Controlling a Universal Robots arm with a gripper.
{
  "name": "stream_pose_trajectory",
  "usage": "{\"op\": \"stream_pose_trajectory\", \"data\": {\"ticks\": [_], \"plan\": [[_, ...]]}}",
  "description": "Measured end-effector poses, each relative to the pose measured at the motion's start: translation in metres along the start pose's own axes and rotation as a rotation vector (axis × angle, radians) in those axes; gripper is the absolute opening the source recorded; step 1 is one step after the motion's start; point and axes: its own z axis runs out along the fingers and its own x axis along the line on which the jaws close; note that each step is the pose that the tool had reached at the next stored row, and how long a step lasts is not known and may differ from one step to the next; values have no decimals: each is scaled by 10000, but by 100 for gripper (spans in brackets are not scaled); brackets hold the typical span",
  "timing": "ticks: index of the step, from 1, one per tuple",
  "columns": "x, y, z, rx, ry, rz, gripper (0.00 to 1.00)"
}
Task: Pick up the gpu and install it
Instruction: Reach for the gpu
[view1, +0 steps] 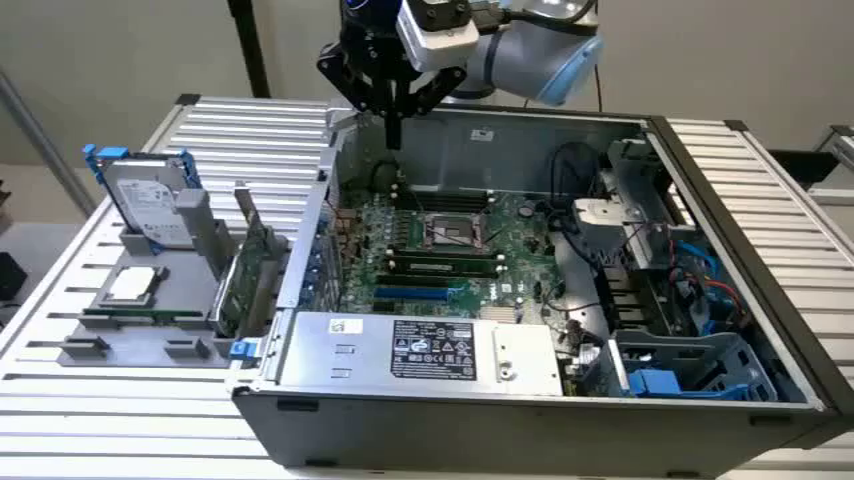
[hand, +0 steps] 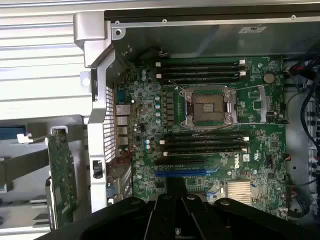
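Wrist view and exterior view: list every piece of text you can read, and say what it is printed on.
"DELL": white print on the motherboard.
Power supply label: too small to read.
Hard drive label: too small to read.

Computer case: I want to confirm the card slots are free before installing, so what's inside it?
A green motherboard with a bare processor socket, a free blue slot, cables and a power supply. Whatever lies under the power supply is covered.
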Motion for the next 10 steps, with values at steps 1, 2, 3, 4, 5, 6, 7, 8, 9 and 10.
{"op": "stream_pose_trajectory", "data": {"ticks": [1, 2, 3, 4, 5, 6, 7, 8, 9, 10], "plan": [[0, 0, 0, 0, 0, 0, 0], [0, 0, -1, 0, 0, 0, 0], [0, 0, -1, 0, 0, 0, 0], [0, 0, -1, 0, 0, 0, 0], [0, 0, -1, -1, 0, 0, 0], [0, 0, -2, 0, 0, 0, 0], [0, 0, -2, 0, 0, 0, 0], [0, 0, -3, 0, 0, 0, 0], [0, 0, -3, 1, 1, 0, 0], [0, 0, -3, 0, 0, 0, 0]]}}
